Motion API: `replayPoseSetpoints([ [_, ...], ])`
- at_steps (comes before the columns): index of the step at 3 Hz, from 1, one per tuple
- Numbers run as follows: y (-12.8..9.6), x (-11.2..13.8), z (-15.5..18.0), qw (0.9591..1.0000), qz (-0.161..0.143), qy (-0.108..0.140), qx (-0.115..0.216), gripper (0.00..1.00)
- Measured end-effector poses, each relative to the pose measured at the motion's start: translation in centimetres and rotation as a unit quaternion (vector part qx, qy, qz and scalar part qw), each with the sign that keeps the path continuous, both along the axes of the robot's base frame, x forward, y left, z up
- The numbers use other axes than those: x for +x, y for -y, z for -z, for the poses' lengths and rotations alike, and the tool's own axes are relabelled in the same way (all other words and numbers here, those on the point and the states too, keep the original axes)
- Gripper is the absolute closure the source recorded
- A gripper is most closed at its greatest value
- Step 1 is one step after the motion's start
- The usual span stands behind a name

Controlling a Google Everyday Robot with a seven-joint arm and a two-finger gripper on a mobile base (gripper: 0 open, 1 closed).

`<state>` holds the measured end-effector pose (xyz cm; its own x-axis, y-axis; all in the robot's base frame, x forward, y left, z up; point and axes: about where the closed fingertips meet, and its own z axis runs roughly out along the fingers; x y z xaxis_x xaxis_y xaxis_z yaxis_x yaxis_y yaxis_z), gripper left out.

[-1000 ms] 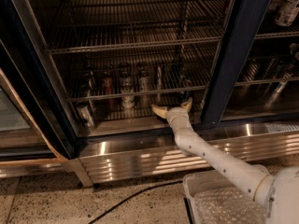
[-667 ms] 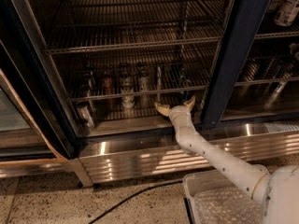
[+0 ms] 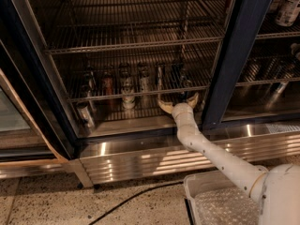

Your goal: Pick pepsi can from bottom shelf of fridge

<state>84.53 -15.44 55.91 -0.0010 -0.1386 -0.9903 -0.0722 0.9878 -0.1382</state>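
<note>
The fridge point(image 3: 236, 55) stands open, with dark navy frames and chrome wire racks. My gripper point(image 3: 178, 101) is open and reaches in low over the bottom shelf point(image 3: 140, 114) at its right end, with its tan fingers point(image 3: 164, 108) spread wide. A small dark can with a shiny top, which I take for the pepsi can point(image 3: 183, 87), stands just behind the gap between the fingers; its markings do not show. I cannot tell whether the fingers touch it.
Several other cans stand in a row to the left, among them a silver-white can point(image 3: 127, 96) and a reddish can point(image 3: 108, 82). One can point(image 3: 84, 114) stands at the far left front. A ribbed steel base panel point(image 3: 154, 158) runs below. A black cable point(image 3: 131, 200) lies on the floor.
My gripper has moved a little to the right and deeper into the fridge, toward the dark can. It stays open. The cans have not moved.
</note>
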Motion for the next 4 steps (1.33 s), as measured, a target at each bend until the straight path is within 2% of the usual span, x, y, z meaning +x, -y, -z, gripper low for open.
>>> replayPoseSetpoints([
  [1, 0.7, 0.8, 0.0, 0.9999, 0.007, 0.005, -0.007, 0.03],
  [4, 3.3, 2.7, 1.1, 0.9996, 0.027, -0.007, -0.007, 0.08],
])
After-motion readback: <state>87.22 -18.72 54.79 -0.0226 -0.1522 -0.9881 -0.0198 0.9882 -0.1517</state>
